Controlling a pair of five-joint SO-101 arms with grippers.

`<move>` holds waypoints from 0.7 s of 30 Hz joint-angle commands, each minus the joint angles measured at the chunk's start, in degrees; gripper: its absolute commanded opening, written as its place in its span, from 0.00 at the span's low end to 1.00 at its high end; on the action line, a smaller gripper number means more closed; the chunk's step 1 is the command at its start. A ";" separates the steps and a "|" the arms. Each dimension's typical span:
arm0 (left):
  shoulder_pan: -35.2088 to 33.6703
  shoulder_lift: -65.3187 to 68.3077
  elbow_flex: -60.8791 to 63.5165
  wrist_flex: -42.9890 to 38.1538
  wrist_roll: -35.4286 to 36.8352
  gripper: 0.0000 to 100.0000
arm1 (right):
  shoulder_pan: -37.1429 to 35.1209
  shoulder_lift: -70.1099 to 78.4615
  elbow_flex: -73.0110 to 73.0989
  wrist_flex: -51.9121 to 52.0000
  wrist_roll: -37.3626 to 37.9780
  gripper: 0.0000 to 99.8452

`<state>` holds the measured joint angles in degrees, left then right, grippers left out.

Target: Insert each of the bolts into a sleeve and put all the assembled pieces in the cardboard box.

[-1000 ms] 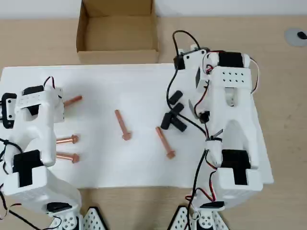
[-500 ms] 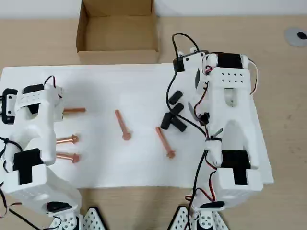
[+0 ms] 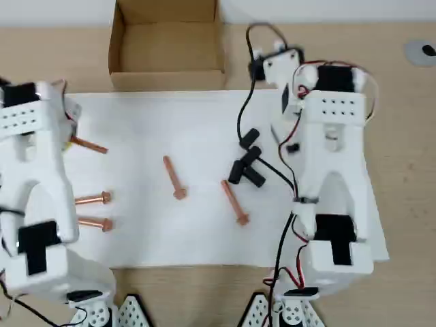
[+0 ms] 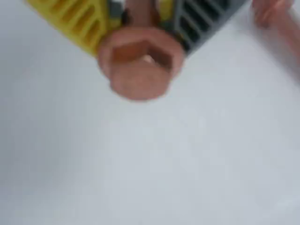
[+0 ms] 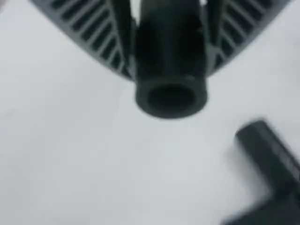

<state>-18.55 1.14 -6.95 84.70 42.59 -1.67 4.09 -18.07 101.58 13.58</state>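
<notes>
- Left claw [image 4: 140, 16]: mine, pinching one copper bolt [image 4: 139, 65] by the shank just behind its hexagonal head. A yellow finger [image 4: 70, 21] sits on one side and a grey finger [image 4: 206, 18] on the other. The head faces my wrist camera, over the white sheet [image 4: 140, 178].
- Left arm [image 3: 34, 170]: stands over the left end of the sheet. In the high view the gripped bolt juts out from under it, tilted, toward the sheet's middle.
- Right claw [image 5: 169, 51]: mine, pressed onto one black sleeve [image 5: 171, 75], with a ribbed grey finger [image 5: 79, 33] on either side. The sleeve's open bore faces my wrist camera.
- Right arm [image 3: 330, 157]: stands over the right end of the sheet.
- Loose bolts, four, all lying flat on the sheet:
  - Farther left bolt [image 3: 92, 199] and nearer left bolt [image 3: 95, 223]: just beside my left arm, roughly parallel, heads toward the sheet's middle.
  - Middle bolt [image 3: 174, 177]: alone at mid-sheet, head toward the arm bases.
  - Right-hand bolt [image 3: 234, 201]: slanted, near the sleeves.
- Loose sleeves [image 3: 237, 170]: a black cluster on the sheet beside my right arm, pieces touching or crossing. There seem to be about four, but I cannot tell the exact count.
- Neighbouring sleeve [image 5: 267, 150]: lies on the sheet near the gripped one, apart from it.
- Cardboard box [image 3: 167, 80]: open-topped, on the wooden table [image 3: 409, 170] at the sheet's far edge, well apart from both claws.
</notes>
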 commanded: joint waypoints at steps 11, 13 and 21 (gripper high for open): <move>0.62 -23.96 -5.01 12.22 -31.56 0.01 | -1.54 -22.73 -26.42 0.44 0.70 0.01; 0.62 -26.42 -1.67 12.22 -35.34 0.01 | -1.36 -25.19 -26.59 0.44 0.70 0.01; 7.21 -33.71 13.36 12.22 -44.92 0.01 | -1.10 -38.11 -14.11 0.79 4.31 0.01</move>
<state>-15.03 -29.10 3.16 96.84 -0.13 -2.37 -28.53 -37.49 101.67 16.48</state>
